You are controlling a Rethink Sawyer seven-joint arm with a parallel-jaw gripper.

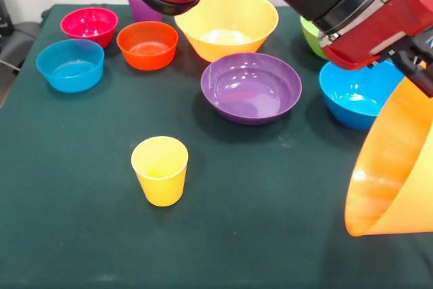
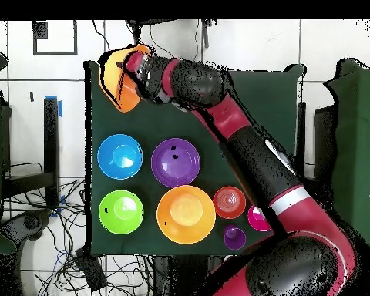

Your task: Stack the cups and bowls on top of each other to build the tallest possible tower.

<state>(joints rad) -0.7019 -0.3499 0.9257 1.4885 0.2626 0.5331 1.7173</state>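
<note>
My gripper [image 1: 415, 67] is shut on the rim of a large orange bowl [image 1: 396, 167] and holds it tilted on its side above the table's right edge; it also shows in the overhead view [image 2: 117, 81] at the gripper [image 2: 132, 73]. The yellow cup [image 1: 160, 170] stands upright and alone, mouth up, left of the held bowl. The second large orange bowl [image 1: 226, 24], the wide purple bowl [image 1: 252, 87], the medium blue bowl [image 1: 358, 93] and the green bowl [image 1: 311, 37] sit behind. The purple cup [image 1: 141, 6] stands at the back, between the pink bowl and the second large orange bowl.
The small pink bowl [image 1: 89, 25], the red-orange bowl [image 1: 147, 45] and the small blue bowl [image 1: 70, 64] sit in a cluster at the far left. The arm [image 2: 242, 146] crosses the table and hides the yellow cup in the overhead view.
</note>
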